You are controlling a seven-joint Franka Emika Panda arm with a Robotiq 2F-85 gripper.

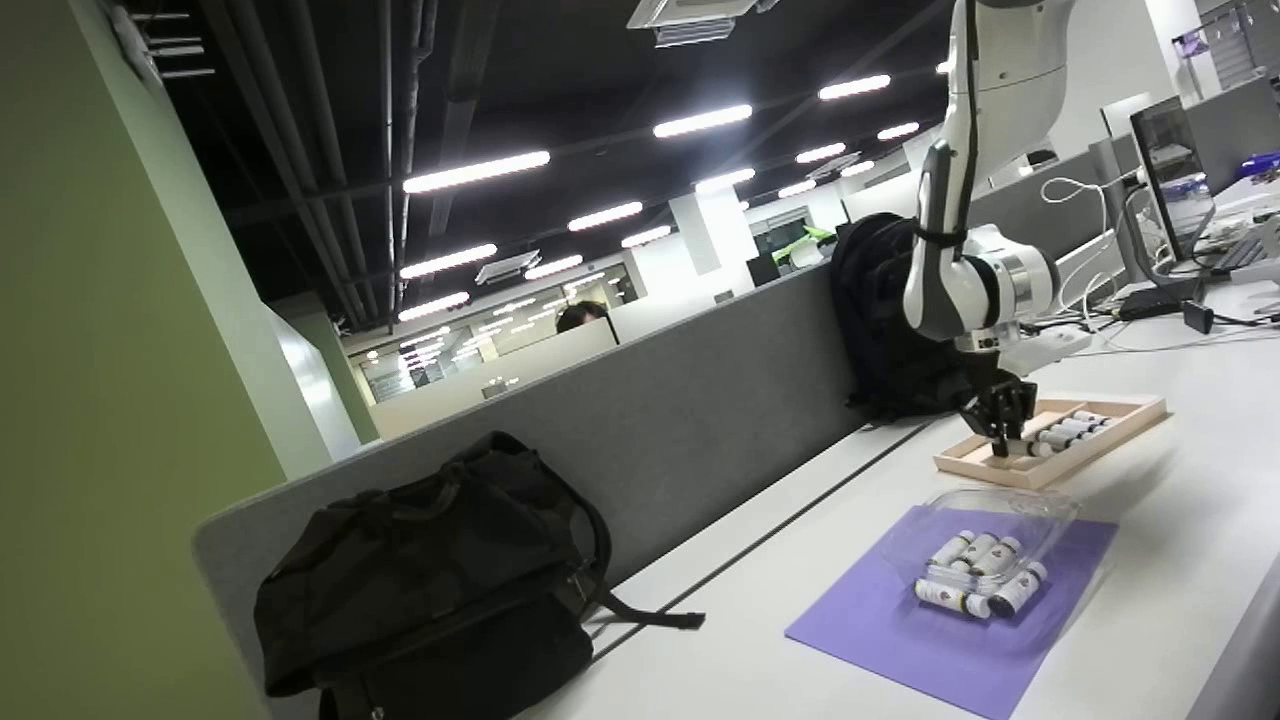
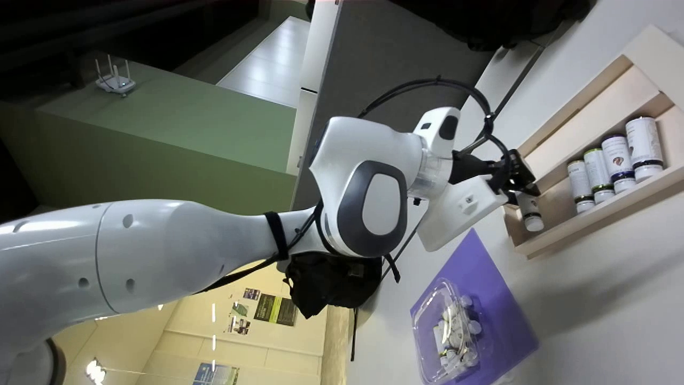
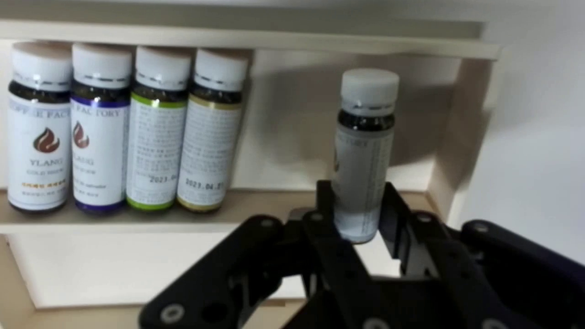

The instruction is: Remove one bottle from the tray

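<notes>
The tray [image 1: 1110,450] is a shallow light-wood tray with a divider, on the white table; its rim also shows in an exterior view [image 2: 604,209] and the wrist view [image 3: 320,43]. My gripper [image 3: 355,196] is shut on a white-capped bottle [image 3: 365,151], its fingers around the bottle's lower end. The held bottle appears slightly raised over the end of the tray's compartment; it also shows in both exterior views [image 1: 1030,449] [image 2: 530,213]. Several other bottles [image 3: 157,151] lie side by side in the same compartment, apart from the held one.
A purple mat [image 1: 870,610] lies beside the tray. On it are a clear plastic container [image 1: 1045,512] and several bottles [image 1: 1018,590]. A dark backpack [image 1: 430,590] and a black backpack [image 1: 885,320] rest against a grey partition [image 1: 720,400]. Cables and a monitor [image 1: 1170,180] stand beyond the tray.
</notes>
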